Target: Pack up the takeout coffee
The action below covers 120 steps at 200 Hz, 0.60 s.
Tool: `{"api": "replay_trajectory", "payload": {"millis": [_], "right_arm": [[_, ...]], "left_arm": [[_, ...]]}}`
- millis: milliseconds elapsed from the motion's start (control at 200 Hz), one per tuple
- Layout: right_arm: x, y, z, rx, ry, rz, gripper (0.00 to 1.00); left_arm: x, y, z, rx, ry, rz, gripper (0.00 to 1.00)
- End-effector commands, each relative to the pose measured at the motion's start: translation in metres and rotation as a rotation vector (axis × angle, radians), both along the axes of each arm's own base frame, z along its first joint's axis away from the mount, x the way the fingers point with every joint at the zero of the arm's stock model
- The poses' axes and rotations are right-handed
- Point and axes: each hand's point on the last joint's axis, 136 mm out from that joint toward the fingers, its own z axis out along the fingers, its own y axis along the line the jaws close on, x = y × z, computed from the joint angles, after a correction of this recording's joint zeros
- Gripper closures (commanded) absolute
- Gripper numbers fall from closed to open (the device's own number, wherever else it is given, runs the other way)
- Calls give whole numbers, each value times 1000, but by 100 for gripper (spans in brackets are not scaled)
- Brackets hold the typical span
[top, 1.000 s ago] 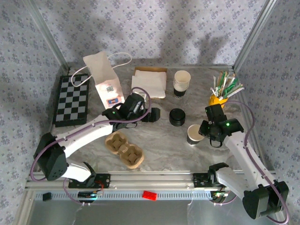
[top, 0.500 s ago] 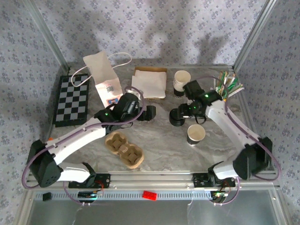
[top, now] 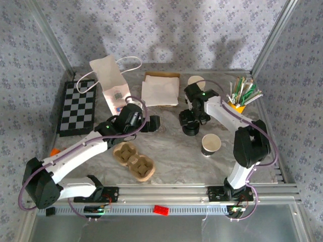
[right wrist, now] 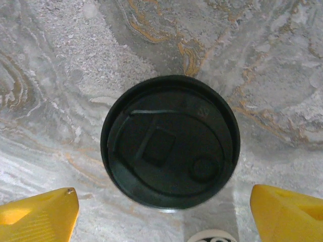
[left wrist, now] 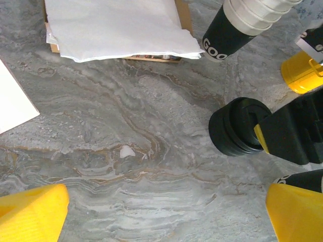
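The right gripper point(top: 191, 119) has swung in the last second from beside the cup point(top: 211, 144) to a spot directly over the lids point(top: 190, 129), and its fingers have been spread on the way. In the wrist view they stand wide apart on either side of the top lid, touching nothing and holding nothing. The cup has been left where it was, at about 4 o'clock from the table's centre, upright, open-topped and with no lid on it. The move is judged to mean that a lid is to be fetched next, so the coffee cannot yet be packed. The lids are stacked just right of centre, at 3 o'clock. The left gripper point(top: 152, 123) has drawn back a little toward the near left. It is kept fully open and empty just left of centre, well apart from the lids. The bag point(top: 107, 74) stands at 11 o'clock, the napkins point(top: 160, 91) lie at 12, the cup stack point(left wrist: 248, 21) is just beyond the lids, the straws point(top: 243, 94) are at 2, the carrier point(top: 134, 161) is at 7 and the checkerboard point(top: 76, 107) is at 9. Nothing is seen between the right fingers and the top lid. The cup stack close behind leaves little room on the far side.
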Motion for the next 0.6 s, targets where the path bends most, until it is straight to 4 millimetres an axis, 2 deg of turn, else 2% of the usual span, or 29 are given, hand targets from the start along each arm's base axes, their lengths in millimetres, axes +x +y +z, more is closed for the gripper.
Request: {"api": "replay_trajectory", "payload": {"millis": [0, 90, 340, 410, 595], "right_arm": [[8, 4, -2, -10, -11, 30, 9], [10, -4, -9, -53, -10, 11, 8], [13, -1, -22, -40, 15, 9, 11], [13, 0, -25, -36, 21, 9, 15], [16, 0, -24, -33, 18, 0, 18]], "left_arm": [[2, 5, 7, -15, -12, 26, 0], [3, 6, 5, -10, -10, 34, 0], [5, 5, 3, -9, 0, 34, 0], [6, 4, 1, -8, 5, 34, 0], [6, 3, 0, -5, 10, 30, 0]]}}
